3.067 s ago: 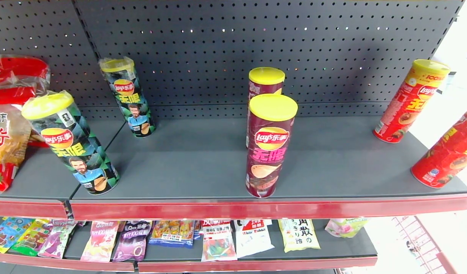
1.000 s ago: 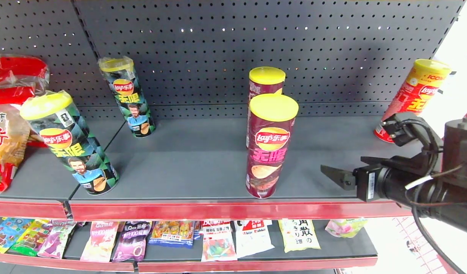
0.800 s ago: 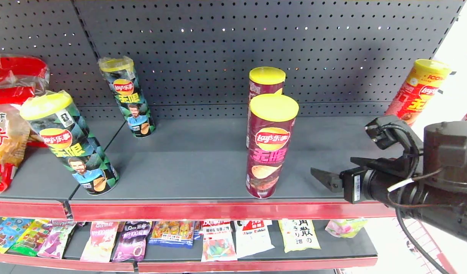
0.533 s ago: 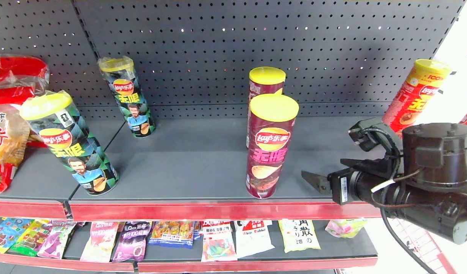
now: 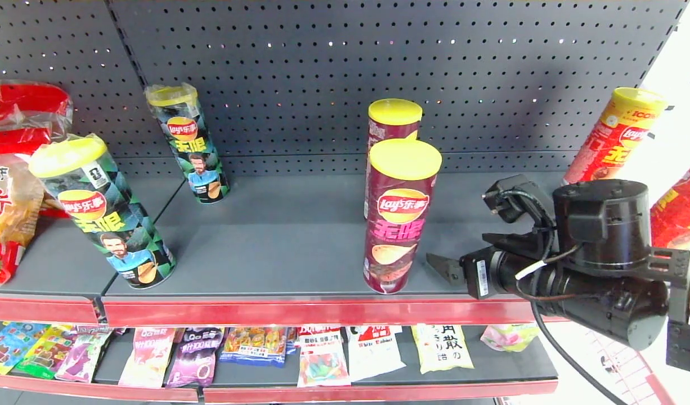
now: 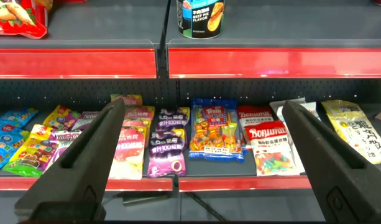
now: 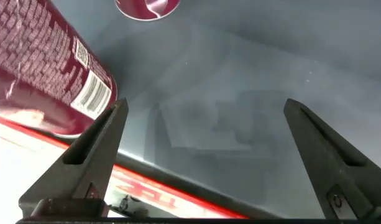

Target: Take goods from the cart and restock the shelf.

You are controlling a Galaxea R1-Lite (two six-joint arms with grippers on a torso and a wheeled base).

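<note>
Small candy bags (image 5: pixel 322 357) lie in a row down low. Red snack bags (image 5: pixel 24 107) sit up at the left, by a dark wall with holes (image 5: pixel 300 67).

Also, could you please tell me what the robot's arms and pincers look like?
The right arm is black, made of round housings, with black cables and a small white label. The left pincer and right pincer have long, dark grey, tapering fingers.
</note>
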